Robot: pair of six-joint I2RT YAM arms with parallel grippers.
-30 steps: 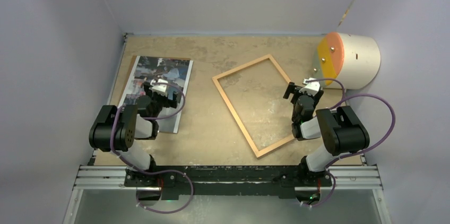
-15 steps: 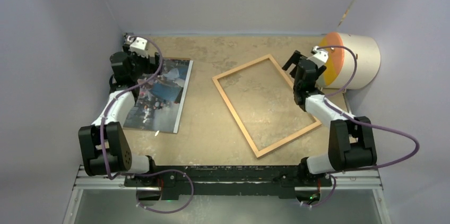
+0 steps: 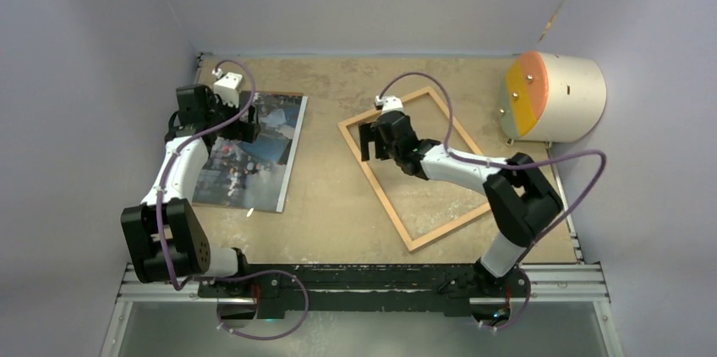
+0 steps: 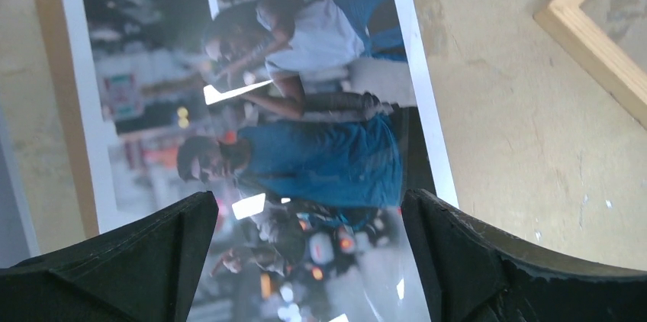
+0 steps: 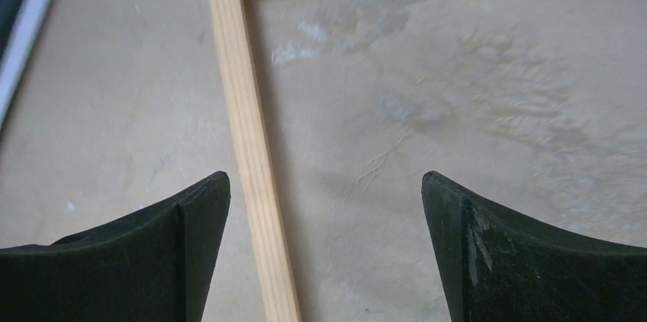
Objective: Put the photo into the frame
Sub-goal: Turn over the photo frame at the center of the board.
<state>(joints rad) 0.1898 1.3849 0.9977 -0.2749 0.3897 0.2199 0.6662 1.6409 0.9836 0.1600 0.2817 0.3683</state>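
Photo partly behind left arm, top view.

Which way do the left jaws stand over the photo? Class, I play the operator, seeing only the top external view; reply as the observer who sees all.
Observer: The left jaws stand open, the photo showing in the gap between them.
Operator: And the right jaws?
Observer: Open too, with one wooden strip of the frame running between them, nearer one side.
Operator: Anything under the photo?
Observer: A brown board peeks out past its white border.
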